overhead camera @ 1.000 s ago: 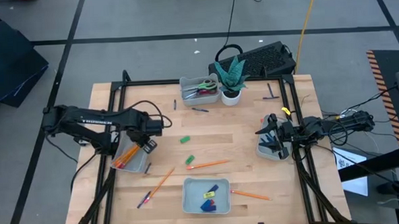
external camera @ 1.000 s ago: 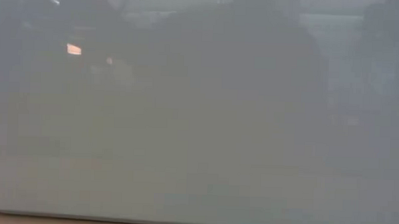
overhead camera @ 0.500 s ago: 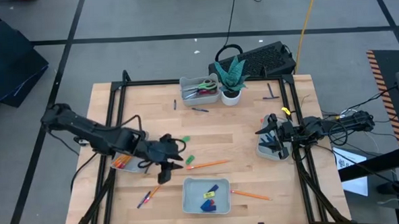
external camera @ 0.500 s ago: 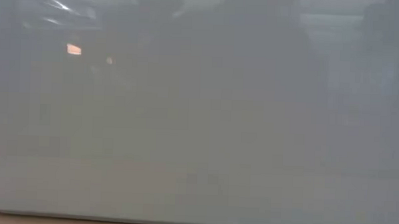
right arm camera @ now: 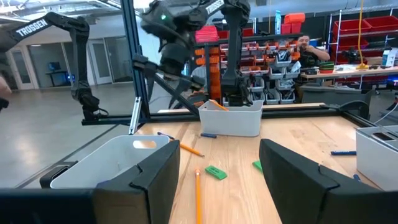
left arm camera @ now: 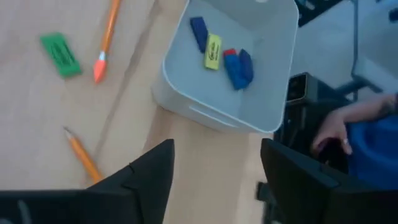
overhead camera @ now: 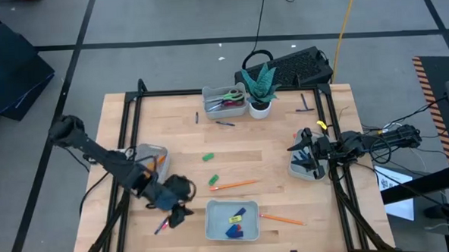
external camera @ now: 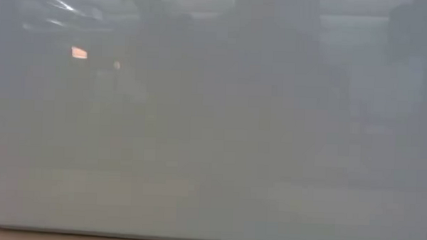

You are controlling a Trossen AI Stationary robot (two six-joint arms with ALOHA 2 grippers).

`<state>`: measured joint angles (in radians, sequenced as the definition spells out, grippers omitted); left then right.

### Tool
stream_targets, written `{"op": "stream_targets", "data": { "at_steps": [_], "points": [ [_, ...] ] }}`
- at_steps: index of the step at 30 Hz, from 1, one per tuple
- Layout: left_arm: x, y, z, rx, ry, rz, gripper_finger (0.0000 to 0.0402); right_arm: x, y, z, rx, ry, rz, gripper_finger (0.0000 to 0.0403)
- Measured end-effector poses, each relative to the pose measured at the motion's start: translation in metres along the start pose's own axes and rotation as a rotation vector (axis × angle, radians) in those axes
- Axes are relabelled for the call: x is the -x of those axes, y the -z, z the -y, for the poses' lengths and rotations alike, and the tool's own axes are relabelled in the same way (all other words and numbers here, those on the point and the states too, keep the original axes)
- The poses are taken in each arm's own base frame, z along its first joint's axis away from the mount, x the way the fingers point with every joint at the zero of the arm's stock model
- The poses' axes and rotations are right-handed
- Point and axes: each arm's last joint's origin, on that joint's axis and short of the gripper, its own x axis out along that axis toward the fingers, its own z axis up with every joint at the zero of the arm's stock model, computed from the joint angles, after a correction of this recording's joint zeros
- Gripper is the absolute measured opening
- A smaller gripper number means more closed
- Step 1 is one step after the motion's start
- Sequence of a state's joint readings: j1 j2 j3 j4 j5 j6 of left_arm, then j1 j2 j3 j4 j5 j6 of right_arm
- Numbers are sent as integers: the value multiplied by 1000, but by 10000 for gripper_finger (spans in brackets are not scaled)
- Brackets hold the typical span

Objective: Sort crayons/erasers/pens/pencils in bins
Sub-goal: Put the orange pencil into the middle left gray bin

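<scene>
Two dark arms work over the pale wooden bench (overhead camera: 234, 167), largest thing in sight. The left arm reaches toward the near edge, its left gripper (overhead camera: 177, 212) hovering just beside the near bin, fingers (left arm camera: 155, 168) spread wide and holding nothing. The right arm waits at the right edge, its right gripper (overhead camera: 301, 151) over the bin there, fingers (right arm camera: 292, 168) parted and empty.

Four shallow light-grey plastic bins sit around the bench: one at the far edge (overhead camera: 211, 110) holding coloured-handled scissors (overhead camera: 227, 100), one near the left edge (overhead camera: 156, 152), one at the right edge (overhead camera: 296, 168), and one at the near edge (overhead camera: 213, 221) holding blue, yellow and red block erasers (left arm camera: 222, 53). A spiky green plant in a white pot (overhead camera: 260, 94) stands beside the far bin.

Thin orange pencils (overhead camera: 235, 185) lie loose near the bench's middle and near edge. Two small green erasers (overhead camera: 208, 157) lie mid-bench. A dark blue pen (overhead camera: 224, 124) lies near the far edge.
</scene>
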<state>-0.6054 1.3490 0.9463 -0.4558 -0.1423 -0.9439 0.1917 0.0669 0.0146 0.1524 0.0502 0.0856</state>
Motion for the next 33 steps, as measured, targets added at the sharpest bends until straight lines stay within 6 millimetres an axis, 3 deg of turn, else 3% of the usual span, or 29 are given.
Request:
{"op": "stream_targets", "data": {
  "at_steps": [6,13,23,27,33],
  "points": [
    [-18,30,5,126,-141,-46,200,0,0,0,0,0,0,212],
    [-44,44,-20,208,-439,-143,163,0,0,0,0,0,0,212],
    [-90,53,-36,113,-534,-245,173,0,0,0,0,0,0,212],
    [-97,53,-40,129,-555,-263,170,0,0,0,0,0,0,212],
    [-97,49,-44,245,-561,-288,108,0,0,0,0,0,0,212]
  ]
}}
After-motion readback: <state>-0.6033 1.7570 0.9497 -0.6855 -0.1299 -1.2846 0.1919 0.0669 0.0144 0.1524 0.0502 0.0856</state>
